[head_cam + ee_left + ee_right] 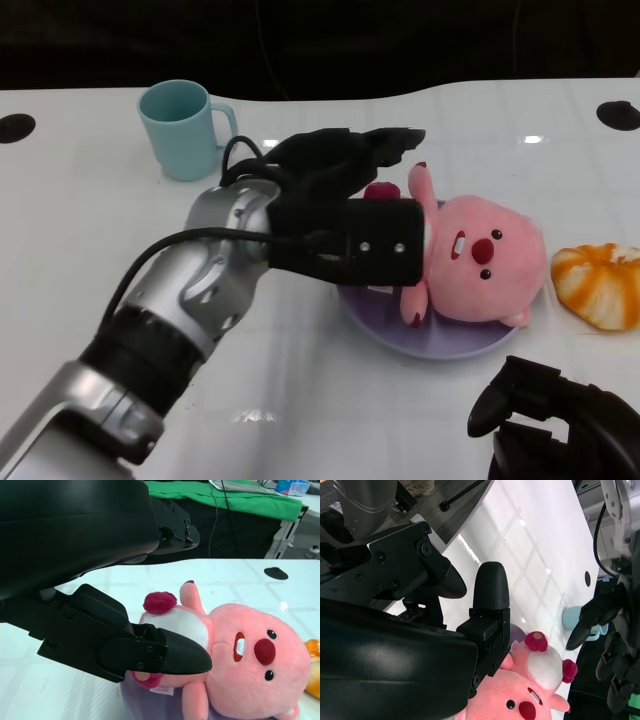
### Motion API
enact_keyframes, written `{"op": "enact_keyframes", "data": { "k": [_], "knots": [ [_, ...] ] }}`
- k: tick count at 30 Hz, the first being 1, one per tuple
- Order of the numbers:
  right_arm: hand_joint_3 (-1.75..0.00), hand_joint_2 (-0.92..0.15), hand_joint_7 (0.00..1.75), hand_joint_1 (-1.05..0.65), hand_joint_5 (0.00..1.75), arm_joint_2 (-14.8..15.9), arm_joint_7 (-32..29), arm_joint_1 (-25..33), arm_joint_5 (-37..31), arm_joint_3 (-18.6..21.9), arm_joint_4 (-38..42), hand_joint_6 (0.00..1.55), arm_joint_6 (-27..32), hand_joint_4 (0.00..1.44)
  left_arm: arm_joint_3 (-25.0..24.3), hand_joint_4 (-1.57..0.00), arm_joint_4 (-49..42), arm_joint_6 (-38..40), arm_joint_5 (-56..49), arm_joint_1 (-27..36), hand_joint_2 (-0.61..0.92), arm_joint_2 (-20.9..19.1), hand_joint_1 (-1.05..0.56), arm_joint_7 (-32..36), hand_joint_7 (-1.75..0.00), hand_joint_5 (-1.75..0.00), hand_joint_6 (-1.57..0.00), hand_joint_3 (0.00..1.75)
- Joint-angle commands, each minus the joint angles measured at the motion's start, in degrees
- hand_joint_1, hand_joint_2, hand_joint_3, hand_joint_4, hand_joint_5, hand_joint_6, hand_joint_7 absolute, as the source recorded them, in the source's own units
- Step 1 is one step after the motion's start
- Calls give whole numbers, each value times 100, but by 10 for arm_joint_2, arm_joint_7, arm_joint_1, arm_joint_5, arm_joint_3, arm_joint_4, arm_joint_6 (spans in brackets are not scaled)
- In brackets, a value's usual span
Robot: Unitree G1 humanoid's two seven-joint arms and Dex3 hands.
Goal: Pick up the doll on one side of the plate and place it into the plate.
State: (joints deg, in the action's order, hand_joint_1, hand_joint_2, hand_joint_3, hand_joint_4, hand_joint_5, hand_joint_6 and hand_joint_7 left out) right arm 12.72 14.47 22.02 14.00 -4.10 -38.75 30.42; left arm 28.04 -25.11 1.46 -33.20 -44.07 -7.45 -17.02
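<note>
- Head view: a glossy white table (90,230) with faint grid lines and bright light reflections runs to a dark background at the far edge. Two black round marks sit at the far left and far right corners.
- A pink plush doll (480,265) with a red nose and white belly lies on its back in a lavender plate (440,335) at the centre right of the table.
- The left hand (335,175), on a silver forearm with a black cable, reaches over the doll's body from the left. Its fingers are spread above the doll, and none can be seen pressing on it.
- A light blue mug (183,128) stands at the far left, well apart from the plate. An orange peeled-fruit toy (600,285) lies just right of the plate.
- The right hand (560,420) rests at the near right with its fingers curled in and nothing in them.
- Left wrist view: one black fingertip (175,655) hangs just over the doll's (250,660) belly, while the other fingers are raised away from it. Green cloth and cables show beyond the table.
- Right wrist view: the right hand's fingers (490,595) point across the white table; the doll (530,680) and the mug (572,617) lie beyond. A grey floor shows past the table edge.
</note>
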Motion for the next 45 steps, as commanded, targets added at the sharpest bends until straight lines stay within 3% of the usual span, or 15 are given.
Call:
{"op": "enact_keyframes", "data": {
  "k": [1, 8, 14, 20, 28, 32, 33, 35, 36, 39, 45],
  "knots": [
    [-117, -67, 158, -10, 175, 6, 3, 0, 3, 8, 4, 50, -7, 65, -15, 0, 37, -6, 15, 27, 92, -25, -86, -14, 0, -21, -6, 33],
    [-117, -67, 158, -9, 175, 7, 4, 1, 1, 7, 7, 50, -13, 66, -67, 0, 109, -32, 95, 96, 92, -50, -81, -40, -4, -43, -13, 26],
    [-117, -67, 158, -9, 175, 9, 8, -1, 2, 10, 12, 50, -16, 65, -125, 0, 152, -32, 215, 158, 92, -41, -75, -78, -8, -63, -21, 22],
    [-117, -67, 157, -9, 175, 10, 8, -4, 1, 10, 14, 51, -14, 65, -147, -1, 199, -30, 256, 210, 92, -43, -74, -78, -12, -82, -29, 22],
    [-118, -67, 158, -9, 175, 11, 9, -5, 3, 11, 15, 51, -14, 66, -187, -24, 253, -50, 333, 303, 92, -14, -60, -64, -22, -99, -51, 18],
    [-118, -67, 158, -10, 175, 13, 12, -5, 4, 12, 17, 51, -17, 66, -206, -45, 290, -27, 381, 348, 92, 8, -45, -56, -38, -108, -69, 17],
    [-118, -67, 158, -10, 175, 13, 13, -5, 4, 13, 17, 51, -17, 66, -210, -50, 299, -14, 392, 357, 91, 12, -40, -55, -61, -114, -67, 22],
    [-118, -66, 158, -10, 175, 13, 13, -5, 3, 13, 17, 51, -17, 66, -215, -55, 318, 10, 408, 372, 88, 17, -37, -51, -80, -117, -64, 29],
    [-118, -66, 158, -10, 175, 14, 13, -5, 2, 12, 17, 51, -17, 66, -217, -64, 329, 22, 416, 382, 78, 20, -34, -48, -92, -120, -67, 50],
    [-118, -66, 158, -11, 175, 12, 13, -5, 4, 13, 17, 52, -16, 66, -219, -76, 365, 50, 436, 414, 54, 24, -25, -43, -108, -127, -73, 99],
    [-118, -65, 157, -12, 175, 11, 12, -8, 5, 14, 18, 52, -14, 66, -227, -80, 451, 156, 449, 461, 42, 20, -19, -14, -121, -144, -80, 132]
  ]
}}
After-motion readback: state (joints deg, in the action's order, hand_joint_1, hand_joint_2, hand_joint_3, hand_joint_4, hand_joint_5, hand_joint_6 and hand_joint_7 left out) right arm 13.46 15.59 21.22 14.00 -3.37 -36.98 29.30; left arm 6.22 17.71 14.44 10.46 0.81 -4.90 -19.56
